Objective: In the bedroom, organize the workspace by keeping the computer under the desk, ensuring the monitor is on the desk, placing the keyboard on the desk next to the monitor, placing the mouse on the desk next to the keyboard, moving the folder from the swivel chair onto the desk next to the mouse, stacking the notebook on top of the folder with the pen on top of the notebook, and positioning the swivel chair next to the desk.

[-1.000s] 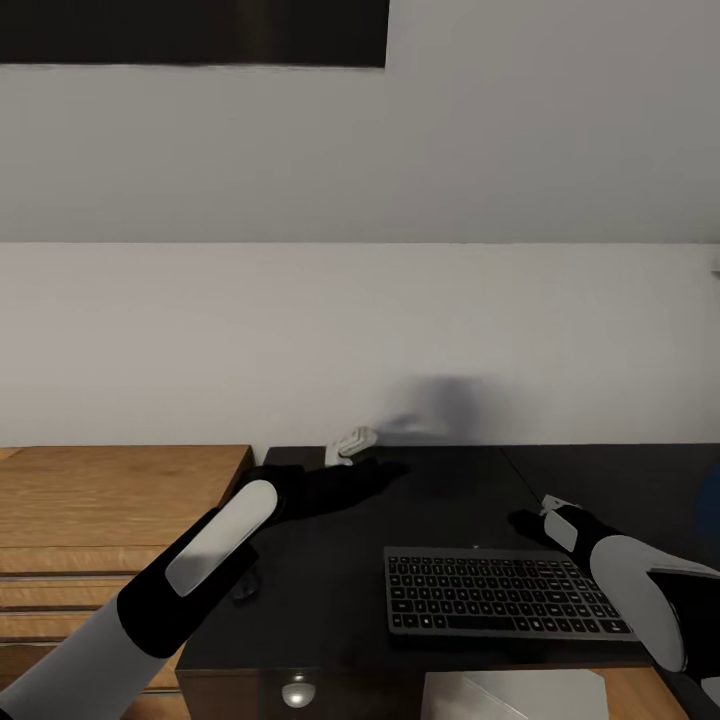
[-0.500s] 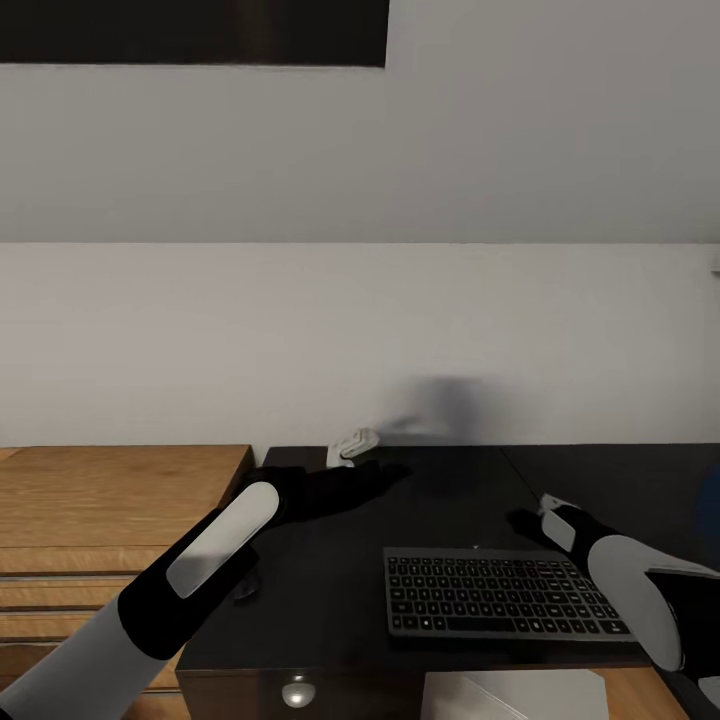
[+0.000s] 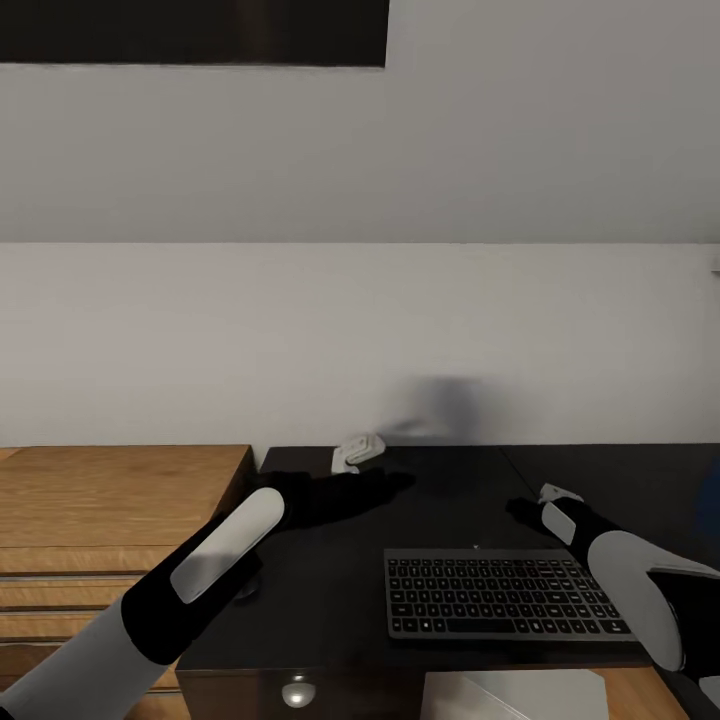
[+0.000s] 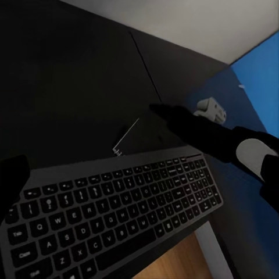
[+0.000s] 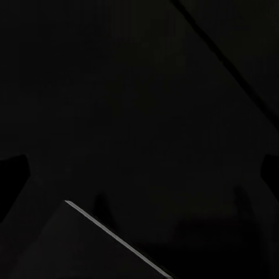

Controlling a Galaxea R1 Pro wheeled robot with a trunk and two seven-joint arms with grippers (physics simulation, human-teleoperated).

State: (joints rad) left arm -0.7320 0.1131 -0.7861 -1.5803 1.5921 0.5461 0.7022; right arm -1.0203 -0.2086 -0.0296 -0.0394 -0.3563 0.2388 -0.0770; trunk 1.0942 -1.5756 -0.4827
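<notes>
The left gripper (image 3: 372, 482), jaw state unreadable, is edging toward five o'clock since a second ago, clear of the keyboard (image 3: 505, 592) lying on the desk (image 3: 330, 590). The right gripper (image 3: 525, 515), state also unreadable, is lifting slightly at the keyboard's one o'clock corner, suggesting placement is finishing.

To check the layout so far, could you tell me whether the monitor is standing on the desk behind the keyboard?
No: in the head view the black desk behind the keyboard is bare up to the wall.
</notes>
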